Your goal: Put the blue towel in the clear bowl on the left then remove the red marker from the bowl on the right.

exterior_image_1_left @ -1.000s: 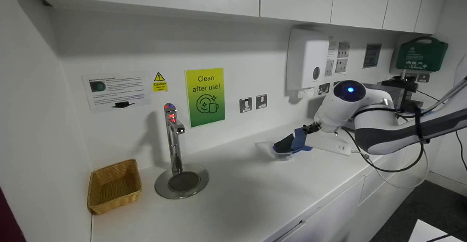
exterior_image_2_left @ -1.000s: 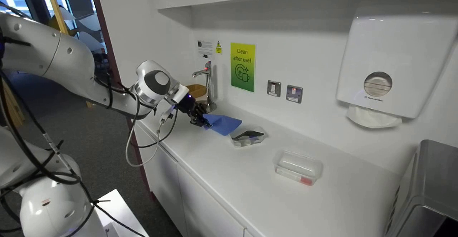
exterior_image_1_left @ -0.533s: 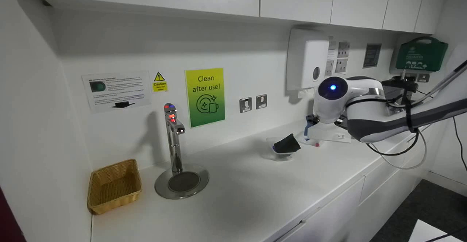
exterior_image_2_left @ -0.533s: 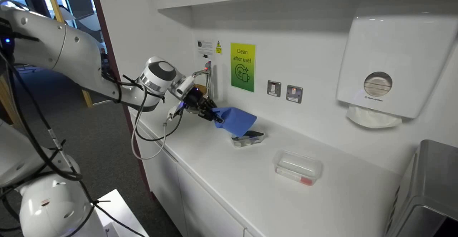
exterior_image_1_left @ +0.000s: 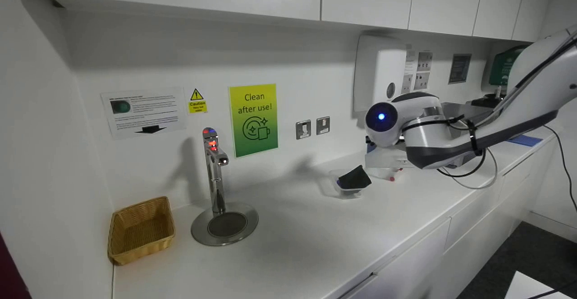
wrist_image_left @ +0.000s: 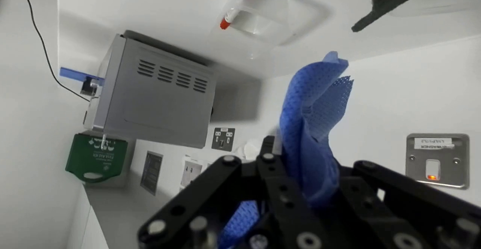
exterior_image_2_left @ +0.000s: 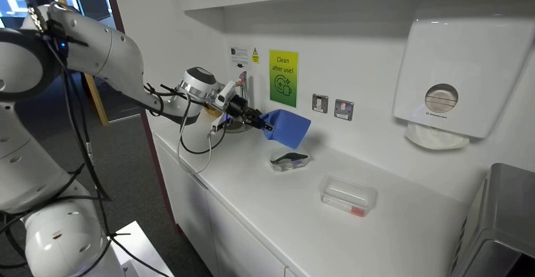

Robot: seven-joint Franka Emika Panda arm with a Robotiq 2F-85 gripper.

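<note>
Blue towel [exterior_image_2_left: 288, 127]: hanging higher than the left bowl [exterior_image_2_left: 295, 166], out of it; looking light, soft and floppy.
Gripper [exterior_image_2_left: 268, 126]: pinching one end of the towel; a thick fold is probably giving the best hold.
Red marker [wrist_image_left: 229, 17]: lying in the right bowl [exterior_image_2_left: 347, 189].
Green sign [exterior_image_2_left: 283, 78]: saying "Clean after use!"
Yellow sticker [exterior_image_1_left: 197, 106]: saying "Caution".

Exterior views: both obliquely downward over flat white worktop [exterior_image_2_left: 267, 202], from opposing angles, sharing tall chrome tap [exterior_image_1_left: 215, 177]. Wrist view: close behind black jointed fingers [wrist_image_left: 282, 192], facing flat white wall [wrist_image_left: 379, 113], inverted (green boxy first-aid case [wrist_image_left: 97, 159] upside down).
</note>
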